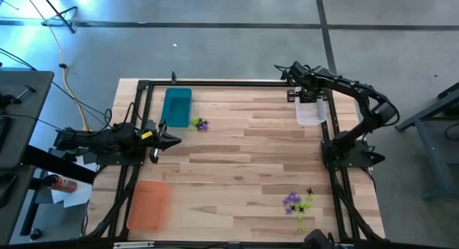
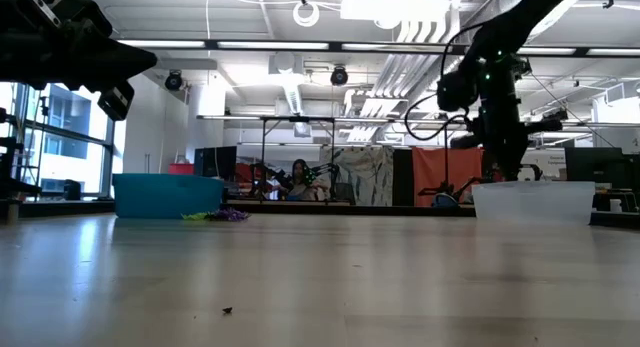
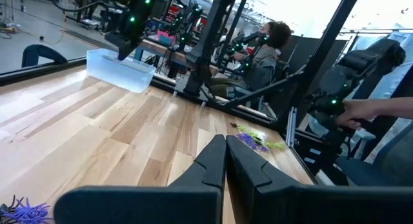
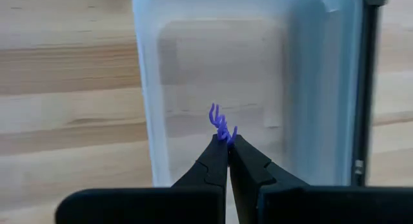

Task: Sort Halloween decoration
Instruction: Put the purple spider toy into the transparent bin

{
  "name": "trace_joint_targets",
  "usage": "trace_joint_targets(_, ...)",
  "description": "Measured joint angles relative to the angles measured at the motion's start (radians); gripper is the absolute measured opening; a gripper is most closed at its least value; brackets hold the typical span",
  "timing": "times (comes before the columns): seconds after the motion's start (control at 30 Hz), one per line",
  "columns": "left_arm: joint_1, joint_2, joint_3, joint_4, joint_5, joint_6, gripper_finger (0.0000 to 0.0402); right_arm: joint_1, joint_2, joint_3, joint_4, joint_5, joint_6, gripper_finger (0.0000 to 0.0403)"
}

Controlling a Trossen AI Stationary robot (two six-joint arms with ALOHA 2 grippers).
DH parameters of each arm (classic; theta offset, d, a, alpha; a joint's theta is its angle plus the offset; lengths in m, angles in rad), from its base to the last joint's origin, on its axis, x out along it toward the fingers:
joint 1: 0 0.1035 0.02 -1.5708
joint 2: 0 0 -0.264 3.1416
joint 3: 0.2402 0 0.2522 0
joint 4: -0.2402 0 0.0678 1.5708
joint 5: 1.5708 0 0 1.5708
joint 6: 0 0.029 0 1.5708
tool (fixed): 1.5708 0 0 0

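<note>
A heap of tiny spiky trinkets [image 1: 298, 201], purple, lime green and a few dark ones, lies loose on the worktop [image 1: 237, 170] near its front right corner, with a few stray green bits just beside it. A smaller purple and green cluster [image 1: 201, 124] lies just beside the teal tray [image 1: 176, 107] at the back left. One purple spiky piece [image 4: 221, 124] is pinched at the tips of the right gripper [image 4: 228, 141], sticking up past them and held over the clear tray [image 4: 245, 69].
</note>
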Motion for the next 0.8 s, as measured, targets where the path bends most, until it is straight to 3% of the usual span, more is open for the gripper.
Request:
trace_joint_targets(0.47, 0.000, 0.000, 0.000, 0.000, 0.000, 0.000, 0.0000, -0.102, 0.044, 0.000, 0.074, -0.102, -0.041, 0.0000)
trace_joint_targets(0.6, 0.000, 0.000, 0.000, 0.000, 0.000, 0.000, 0.0000, -0.101, 0.049, -0.061, 0.138, -0.167, -0.027, 0.0000)
trace_joint_targets(0.8, 0.000, 0.000, 0.000, 0.000, 0.000, 0.000, 0.0000, -0.086, 0.048, -0.100, 0.192, -0.125, -0.019, 0.0000)
